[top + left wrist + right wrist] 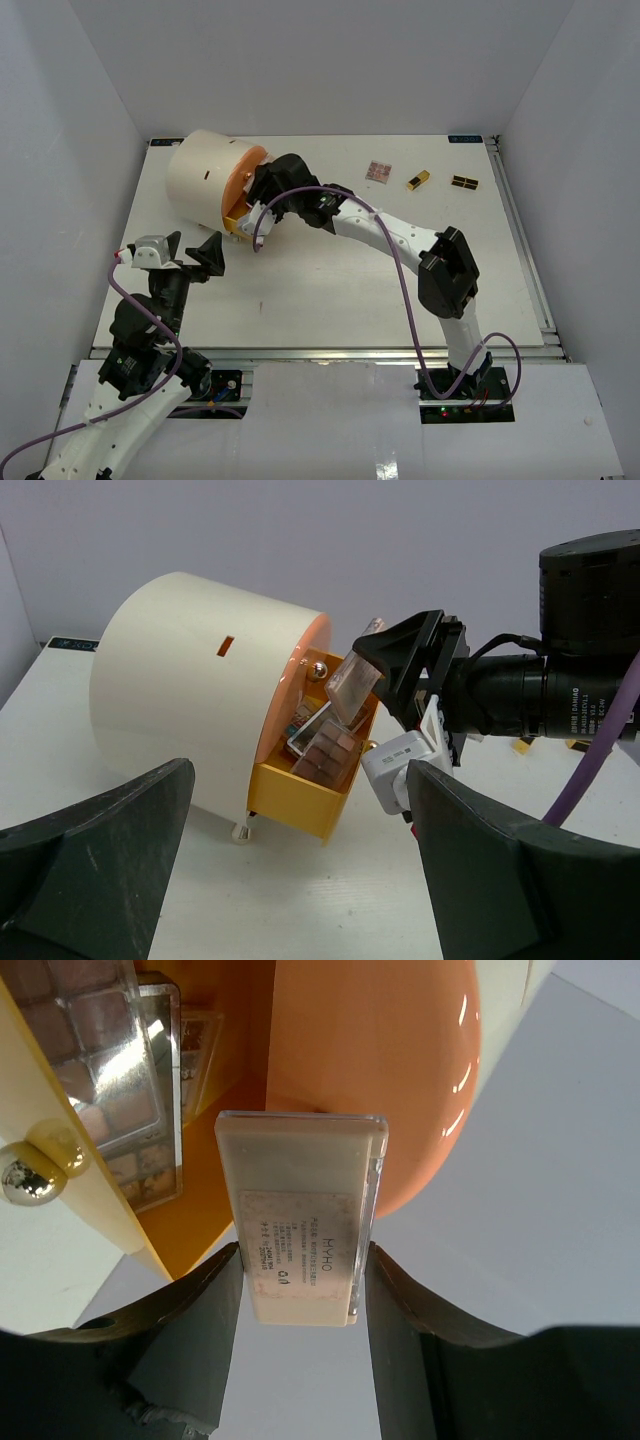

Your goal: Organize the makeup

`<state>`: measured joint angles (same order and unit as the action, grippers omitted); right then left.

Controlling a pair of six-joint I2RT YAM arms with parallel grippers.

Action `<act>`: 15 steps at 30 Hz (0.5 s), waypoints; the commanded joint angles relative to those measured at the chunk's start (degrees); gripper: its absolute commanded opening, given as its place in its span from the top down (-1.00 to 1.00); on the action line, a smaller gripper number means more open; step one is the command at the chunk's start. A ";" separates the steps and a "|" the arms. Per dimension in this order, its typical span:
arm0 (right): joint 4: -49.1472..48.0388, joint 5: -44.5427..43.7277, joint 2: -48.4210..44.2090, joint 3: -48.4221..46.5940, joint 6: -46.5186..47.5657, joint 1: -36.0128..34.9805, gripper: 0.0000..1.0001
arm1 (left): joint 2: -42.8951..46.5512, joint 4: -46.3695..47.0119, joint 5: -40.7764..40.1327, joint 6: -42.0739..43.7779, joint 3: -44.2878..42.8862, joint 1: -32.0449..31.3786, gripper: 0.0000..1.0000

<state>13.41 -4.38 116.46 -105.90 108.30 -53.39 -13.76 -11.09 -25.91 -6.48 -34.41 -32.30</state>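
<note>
My right gripper [303,1280] is shut on a cream eyeshadow palette [300,1215] by its two long sides, label side facing the camera. It holds the palette tilted over the open yellow drawer [300,790] of the cream cylinder [205,175]. From the left wrist view the held palette [352,685] hangs just above the drawer's opening. At least two more palettes [325,755] lie inside the drawer. A small palette [378,171], a gold-black lipstick [418,180] and a black-gold compact [464,182] lie at the far right of the table. My left gripper [195,258] stands open and empty, near the drawer.
The cylinder lies on its side at the far left, orange front [370,1060] facing right, with a gold knob [25,1175] on the drawer. The right arm [400,235] stretches diagonally across the table's middle. White walls enclose the table on three sides.
</note>
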 commanded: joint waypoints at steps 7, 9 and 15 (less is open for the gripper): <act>-3.83 1.13 2.98 -3.96 -7.13 -0.32 -0.77 | 0.14 0.89 0.69 0.06 0.31 0.75 -0.96; -3.89 0.99 3.18 -4.61 -8.14 -0.35 -0.80 | 0.19 0.81 0.69 0.12 0.31 0.75 -0.96; -3.83 1.31 0.94 -5.89 -13.87 -0.32 -0.80 | 0.22 0.81 0.84 0.15 0.31 0.84 -0.96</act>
<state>12.06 -3.68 119.87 -108.74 99.88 -53.39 -13.76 -11.09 -25.83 -6.48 -34.38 -31.93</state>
